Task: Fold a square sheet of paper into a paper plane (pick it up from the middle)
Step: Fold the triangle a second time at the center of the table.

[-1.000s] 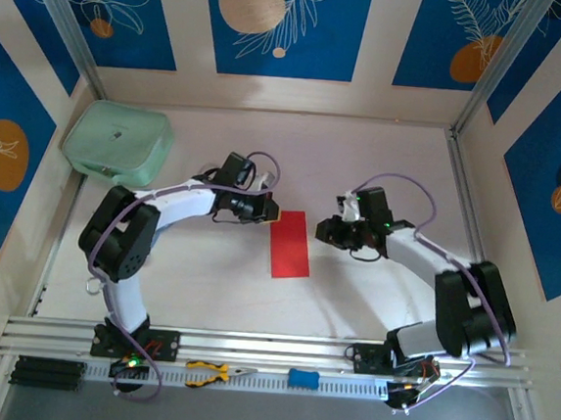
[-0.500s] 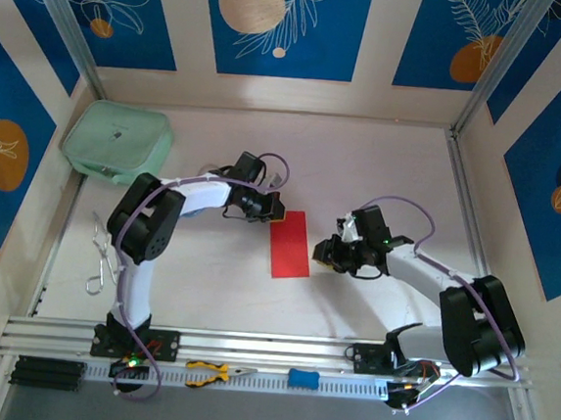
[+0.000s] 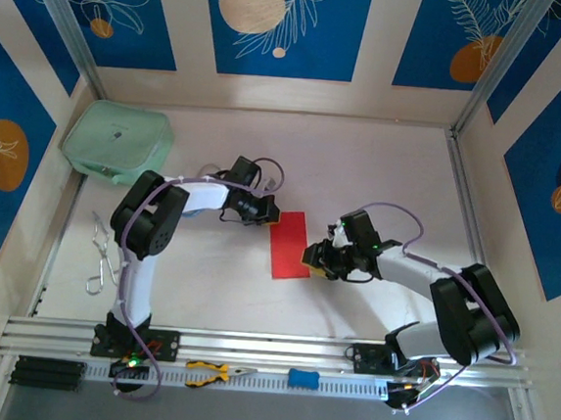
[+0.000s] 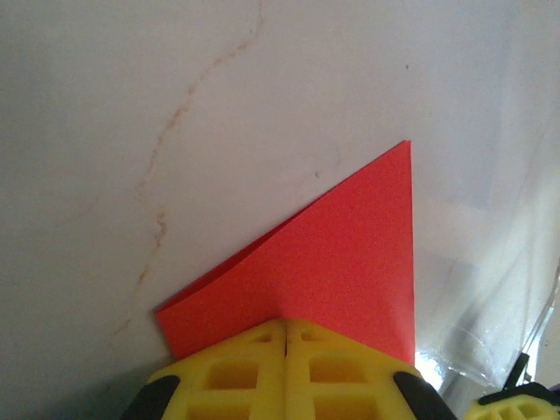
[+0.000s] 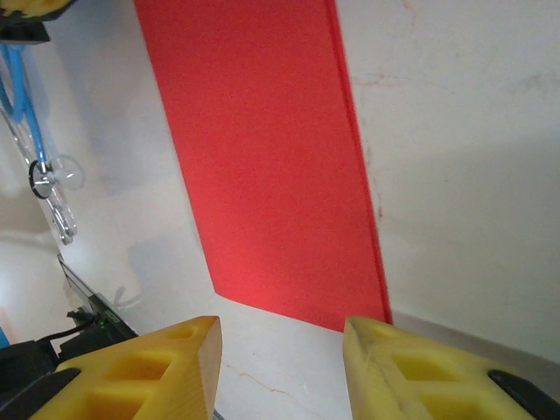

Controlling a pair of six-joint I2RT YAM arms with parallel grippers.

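One fold looks done; the nose and wing folds are yours yet to make. Your left gripper point(image 3: 264, 212), fingers pressed together, sits on the far corner of the square sheet of paper point(image 3: 289, 245), a halved red strip flat on the table point(image 3: 382, 170); your right gripper point(image 3: 316, 257) stands spread at its near right edge.

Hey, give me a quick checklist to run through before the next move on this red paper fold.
1. Paper folded to a strip, flat on the table: ok.
2. Left tool shut, tips over the paper's edge: ok.
3. Left tool actually pinning the paper down: cannot tell.
4. Right tool jaws apart, nothing between them: ok.
5. Right tool facing the paper's short edge: ok.
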